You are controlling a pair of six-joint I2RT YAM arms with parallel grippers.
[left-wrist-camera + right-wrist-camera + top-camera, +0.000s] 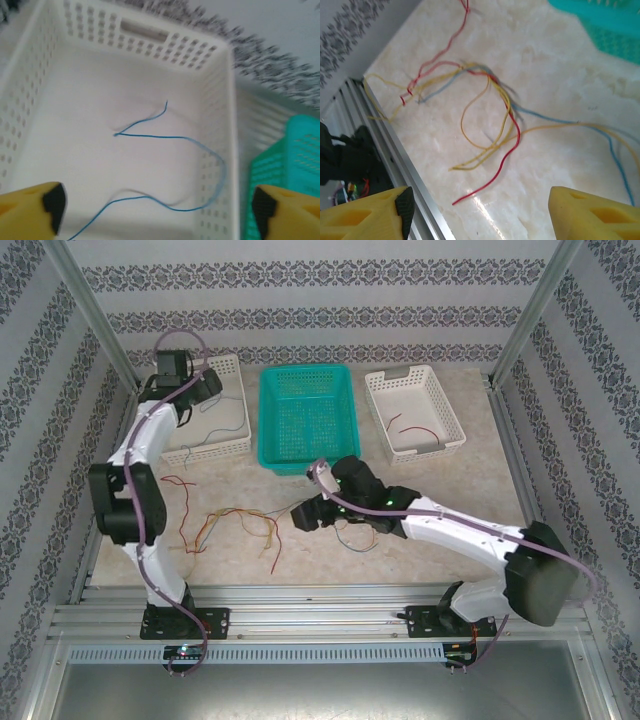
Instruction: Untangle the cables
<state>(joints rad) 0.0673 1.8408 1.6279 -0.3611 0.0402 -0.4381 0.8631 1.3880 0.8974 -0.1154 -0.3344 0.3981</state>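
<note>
Left pincer (157, 202): spread wide, holding nothing, above the left white basket (220, 90).
Blue cable (165, 136): lay loose on that basket's floor.
Right pincer (479, 210): spread wide, empty, over the bench (560, 75).
Tangled cables (509, 107): red, yellow and blue strands crossed on the bench, near the teal basket (266, 420).
Red cable (412, 426): lay in the right white basket (416, 448).

2 white arms (460, 528), black joints, purple cables (153, 578), yellow jaws.
</note>
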